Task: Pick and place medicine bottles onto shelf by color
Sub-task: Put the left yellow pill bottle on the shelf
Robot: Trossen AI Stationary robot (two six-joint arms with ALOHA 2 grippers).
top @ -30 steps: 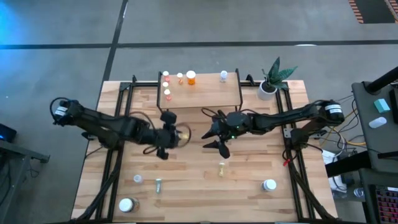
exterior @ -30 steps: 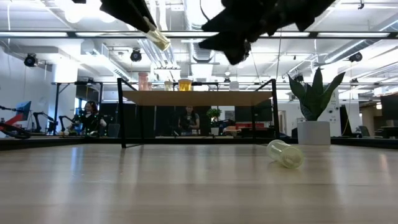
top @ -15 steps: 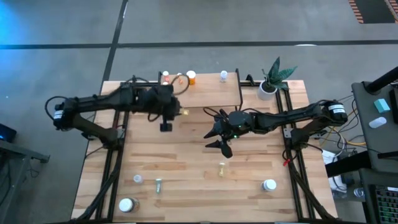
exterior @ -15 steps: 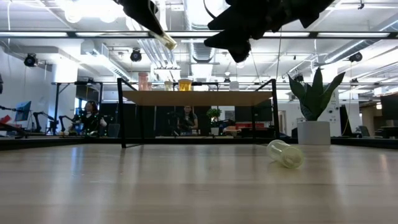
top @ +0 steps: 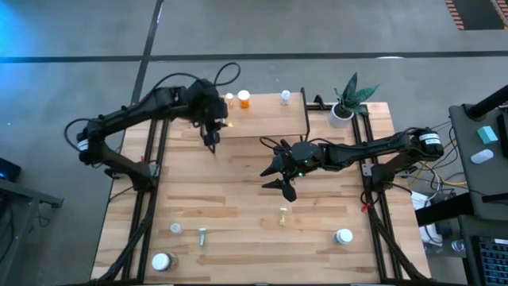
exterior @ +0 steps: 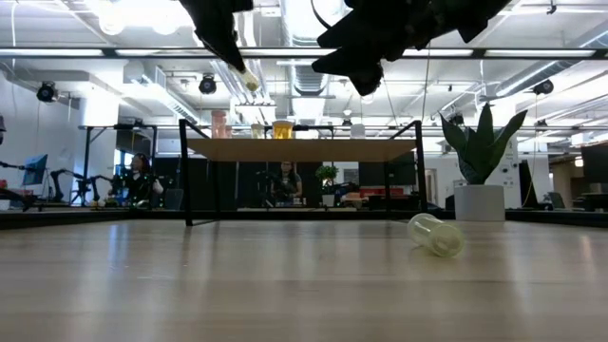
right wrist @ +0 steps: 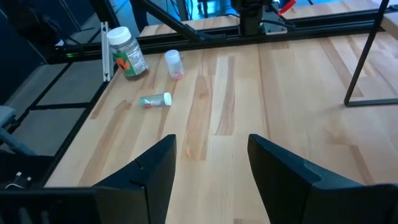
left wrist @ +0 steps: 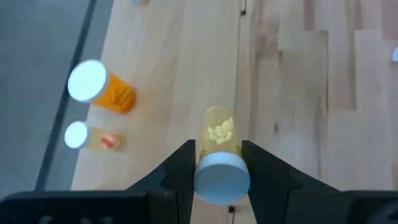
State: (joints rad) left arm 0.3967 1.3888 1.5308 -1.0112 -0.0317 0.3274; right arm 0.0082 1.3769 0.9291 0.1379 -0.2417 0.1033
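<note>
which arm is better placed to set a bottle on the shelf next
Left. The left gripper already holds a yellow-pill bottle over the shelf. The right gripper, fingers open and empty, hangs over mid-table.

Bare shelf (top: 270, 119) middle between the orange bottle (top: 244, 99) and a clear vial (top: 285, 97).

From above, my left claw (top: 212, 137) covers the near left part of the shelf (top: 270, 119), and the bottle (left wrist: 222, 163) I grip is hidden under it there. The small bottles on the shelf's far left (top: 229, 98) have white caps and pinkish-orange bodies. In the level view both my arms run off the top edge, so my right claw (exterior: 366, 76) reads only as a dark shape.
</note>
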